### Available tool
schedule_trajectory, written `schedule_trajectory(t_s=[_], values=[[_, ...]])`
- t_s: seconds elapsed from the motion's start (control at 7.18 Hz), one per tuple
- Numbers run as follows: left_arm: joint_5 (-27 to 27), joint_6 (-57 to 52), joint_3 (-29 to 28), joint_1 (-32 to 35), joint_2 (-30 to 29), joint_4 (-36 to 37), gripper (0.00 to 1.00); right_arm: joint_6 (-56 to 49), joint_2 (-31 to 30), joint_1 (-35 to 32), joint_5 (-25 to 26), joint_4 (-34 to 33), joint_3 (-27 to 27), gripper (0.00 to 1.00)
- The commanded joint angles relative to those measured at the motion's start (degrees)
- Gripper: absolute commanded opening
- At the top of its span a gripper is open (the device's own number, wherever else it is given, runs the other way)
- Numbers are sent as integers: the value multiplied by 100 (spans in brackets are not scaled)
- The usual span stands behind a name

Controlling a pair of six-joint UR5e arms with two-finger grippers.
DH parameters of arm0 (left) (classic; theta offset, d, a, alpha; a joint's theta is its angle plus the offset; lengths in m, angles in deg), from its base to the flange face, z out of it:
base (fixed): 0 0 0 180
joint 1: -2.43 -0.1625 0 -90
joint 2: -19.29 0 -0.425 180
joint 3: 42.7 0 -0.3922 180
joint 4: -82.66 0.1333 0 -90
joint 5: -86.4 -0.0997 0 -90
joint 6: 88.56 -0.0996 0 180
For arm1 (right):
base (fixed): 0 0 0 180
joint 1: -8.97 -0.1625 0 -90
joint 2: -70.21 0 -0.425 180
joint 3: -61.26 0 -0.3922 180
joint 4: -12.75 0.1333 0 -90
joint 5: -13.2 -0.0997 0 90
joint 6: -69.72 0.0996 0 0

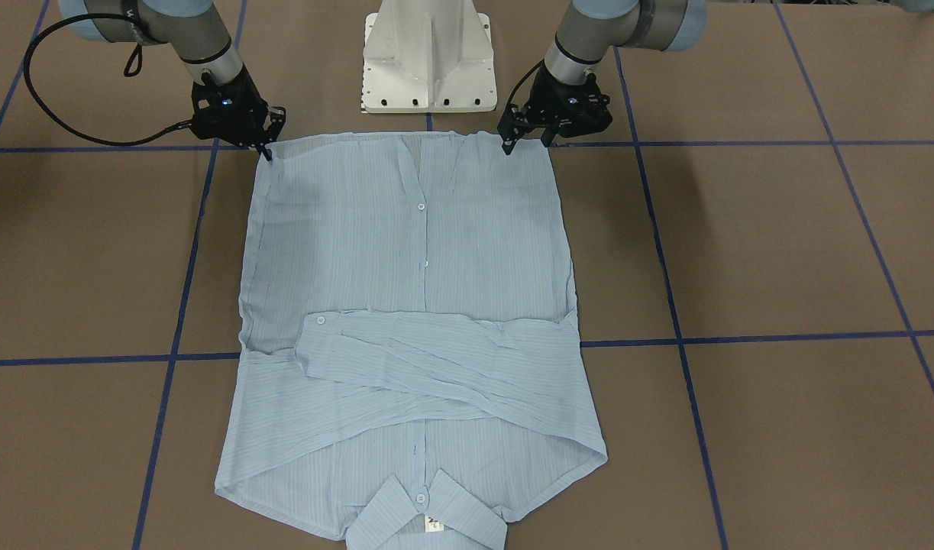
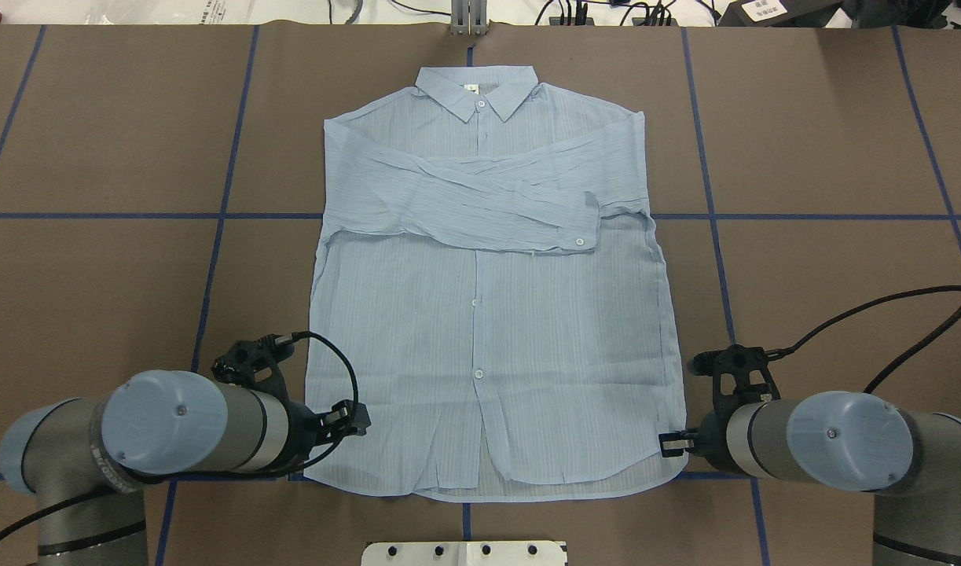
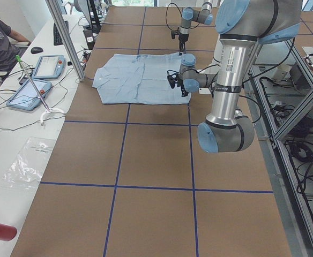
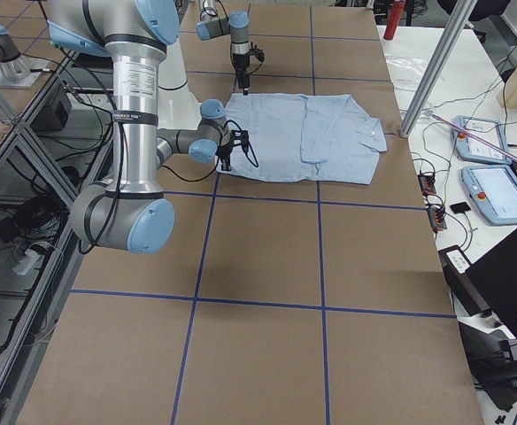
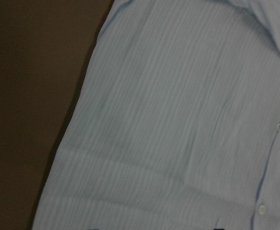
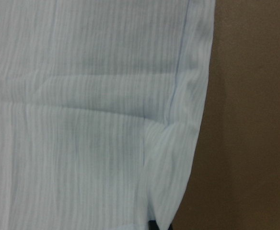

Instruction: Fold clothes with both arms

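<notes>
While shirt (image 1: 405, 252) lies flat, left gripper (image 1: 525, 143) spread wide; right gripper (image 1: 266, 153) pinches it.

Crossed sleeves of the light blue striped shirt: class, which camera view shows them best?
Overhead exterior: the crossed sleeves lie unobstructed, buttoned cuff visible, the whole light blue striped shirt in frame. Front-facing shows them clearly too, collar cropped; side views, small and far; wrist views, only lower fabric.

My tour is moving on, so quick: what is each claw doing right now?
Left claw: open, poised at the shirt hem corner, holding nothing.
Right claw: looks closed, pinching the shirt's other hem corner.
</notes>
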State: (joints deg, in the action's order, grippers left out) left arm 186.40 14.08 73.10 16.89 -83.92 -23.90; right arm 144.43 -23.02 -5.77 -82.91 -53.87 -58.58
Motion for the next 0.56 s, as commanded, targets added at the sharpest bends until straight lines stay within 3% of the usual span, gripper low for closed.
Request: schedule_trajectory(t_s=[0.0, 0.42], values=[[-60, 10, 206, -215, 20, 767, 87, 0, 6, -12, 4, 0, -13, 0], [-244, -25, -74, -242, -23, 768, 86, 0, 6, -47, -13, 0, -4, 0]])
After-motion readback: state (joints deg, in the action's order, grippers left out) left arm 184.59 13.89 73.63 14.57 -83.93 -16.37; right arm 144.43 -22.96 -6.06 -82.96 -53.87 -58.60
